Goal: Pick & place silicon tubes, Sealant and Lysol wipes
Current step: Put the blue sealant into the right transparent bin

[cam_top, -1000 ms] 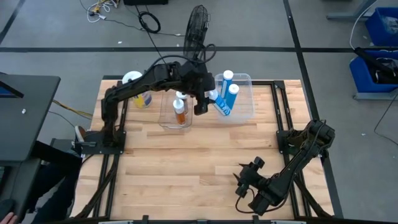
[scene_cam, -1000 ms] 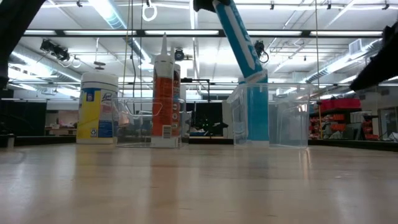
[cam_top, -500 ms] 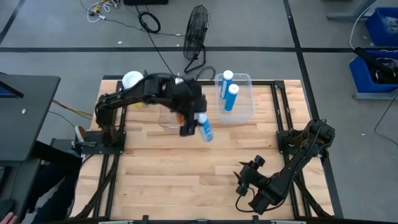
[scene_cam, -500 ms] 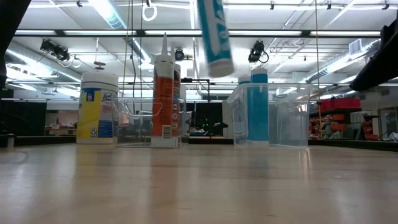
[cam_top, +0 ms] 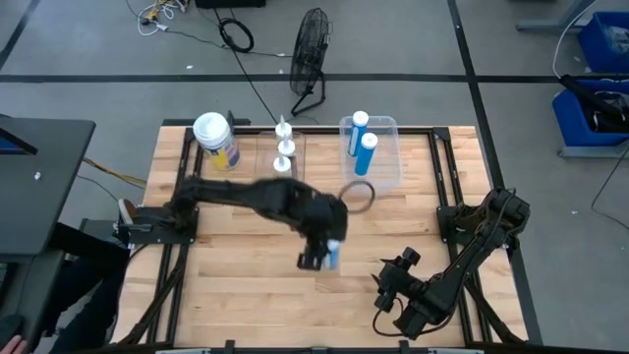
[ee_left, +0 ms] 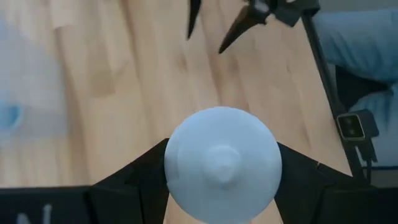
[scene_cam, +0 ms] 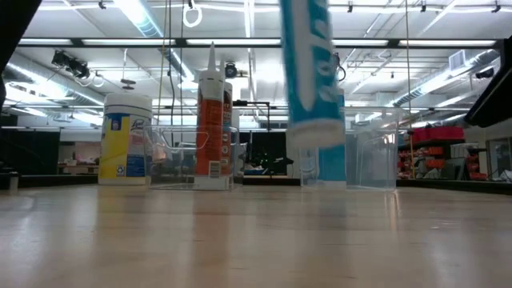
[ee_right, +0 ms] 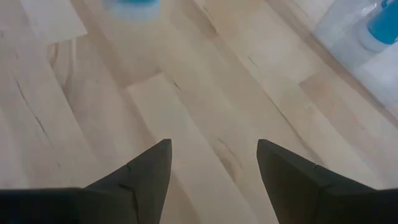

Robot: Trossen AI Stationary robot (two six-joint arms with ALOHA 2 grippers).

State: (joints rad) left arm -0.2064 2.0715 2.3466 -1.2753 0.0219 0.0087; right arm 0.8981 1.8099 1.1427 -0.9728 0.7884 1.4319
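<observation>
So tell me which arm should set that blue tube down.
Left. Its claw already grips the tube above the table's middle. The right claw is open and empty near the front edge.

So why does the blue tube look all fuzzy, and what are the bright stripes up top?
In the low view, the blue silicone tube is smeared by motion blur while the Lysol wipes look sharp; the bright stripes are ceiling lights. In the high view, the left gripper carrying the tube is blurred too.
</observation>
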